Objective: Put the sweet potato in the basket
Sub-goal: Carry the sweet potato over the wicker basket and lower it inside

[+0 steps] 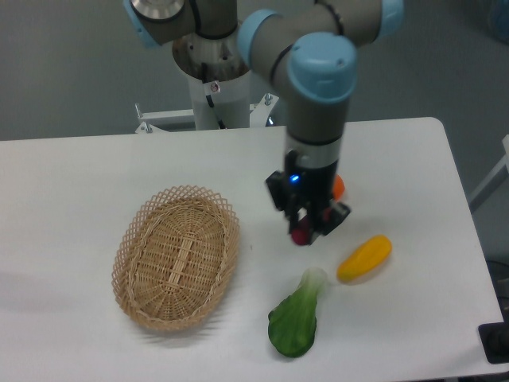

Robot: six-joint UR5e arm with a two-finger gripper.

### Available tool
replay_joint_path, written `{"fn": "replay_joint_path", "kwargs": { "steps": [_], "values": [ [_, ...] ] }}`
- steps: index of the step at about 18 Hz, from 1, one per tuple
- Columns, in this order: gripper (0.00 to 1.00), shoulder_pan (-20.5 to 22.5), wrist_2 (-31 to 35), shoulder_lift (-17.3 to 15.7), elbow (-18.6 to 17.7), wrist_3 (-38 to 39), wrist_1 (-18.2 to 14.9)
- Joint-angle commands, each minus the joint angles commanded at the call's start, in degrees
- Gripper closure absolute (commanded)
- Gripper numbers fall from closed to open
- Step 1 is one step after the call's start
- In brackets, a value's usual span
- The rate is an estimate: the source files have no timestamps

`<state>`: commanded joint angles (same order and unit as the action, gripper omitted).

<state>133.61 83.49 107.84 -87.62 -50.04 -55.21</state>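
Observation:
The sweet potato [301, 235] shows only as a small magenta-purple tip between the fingertips of my gripper [307, 229]; the rest is hidden by the fingers. The gripper points down at a slant and is shut on it, right of the table's middle. The tuber hangs well above the table. The light tan oval wicker basket [176, 256] stands empty on the table to the left of the gripper, about a basket's width away.
A round orange fruit [339, 188] peeks out behind the gripper on its right. A yellow-orange oblong vegetable [364, 258] lies to the front right. A green leafy vegetable [296, 320] lies near the front edge, below the gripper.

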Motion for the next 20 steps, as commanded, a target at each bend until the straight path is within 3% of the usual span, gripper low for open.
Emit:
{"fn": "replay_joint_path", "kwargs": {
  "steps": [5,10,15,20],
  "values": [
    [0.63,-5.98,1.67,-0.7,-4.47,6.44,0.36],
    [0.63,-14.42,9.67,-0.44,-9.93,8.81,0.8],
    [0.63,-17.42,9.76,2.9,-13.01,12.42,6.33],
    [0.62,-18.21,10.2,5.98,-13.71,13.04,7.39]
  ]
}}
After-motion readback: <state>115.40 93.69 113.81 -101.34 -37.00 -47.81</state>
